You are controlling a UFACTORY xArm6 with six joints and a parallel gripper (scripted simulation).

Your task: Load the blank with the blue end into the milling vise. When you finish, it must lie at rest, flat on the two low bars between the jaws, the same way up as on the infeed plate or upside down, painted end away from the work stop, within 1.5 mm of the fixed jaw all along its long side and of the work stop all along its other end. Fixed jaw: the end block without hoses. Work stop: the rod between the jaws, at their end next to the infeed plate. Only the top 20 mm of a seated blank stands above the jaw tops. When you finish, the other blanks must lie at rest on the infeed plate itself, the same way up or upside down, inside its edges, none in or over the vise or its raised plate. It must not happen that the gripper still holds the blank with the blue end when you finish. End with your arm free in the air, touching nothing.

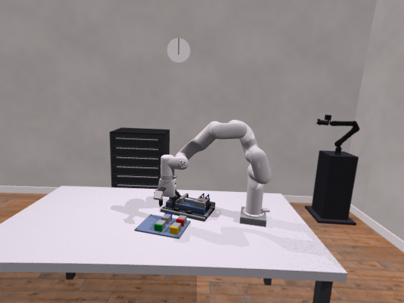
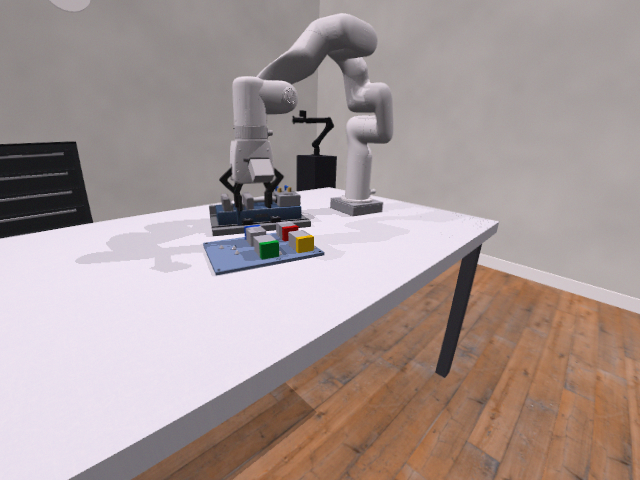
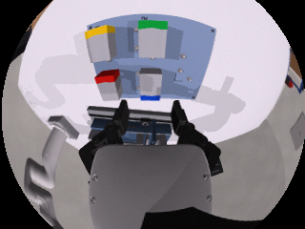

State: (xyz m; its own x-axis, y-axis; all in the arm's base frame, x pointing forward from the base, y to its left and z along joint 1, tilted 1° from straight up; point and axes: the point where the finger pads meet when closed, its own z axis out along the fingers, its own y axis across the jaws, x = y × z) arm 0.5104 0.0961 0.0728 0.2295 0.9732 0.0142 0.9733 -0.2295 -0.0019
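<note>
The blank with the blue end (image 1: pixel 166 218) (image 2: pixel 256 236) (image 3: pixel 151 83) lies on the blue infeed plate (image 1: pixel 143 225) (image 2: pixel 222 260) (image 3: pixel 200 52), its painted end toward the vise (image 1: pixel 185 207) (image 2: pixel 258 214). Blanks with a green end (image 1: pixel 158 227) (image 2: pixel 268 249) (image 3: pixel 152 40), a yellow end (image 1: pixel 174 230) (image 2: pixel 303 242) (image 3: pixel 100 45) and a red end (image 1: pixel 180 221) (image 2: pixel 289 232) (image 3: pixel 110 86) stand on the same plate. My gripper (image 1: pixel 166 203) (image 2: pixel 253 205) (image 3: pixel 150 106) is open and empty, pointing down by the vise's end away from the hosed jaw. The fingers partly hide the vise.
The jaw block with hoses (image 1: pixel 202 201) (image 2: pixel 287 198) stands at the vise's end nearer the robot base (image 1: pixel 253 218) (image 2: pixel 356 205). The vise's raised plate lies just behind the infeed plate, with a narrow gap. A dark drawer cabinet (image 1: pixel 140 160) stands behind the table.
</note>
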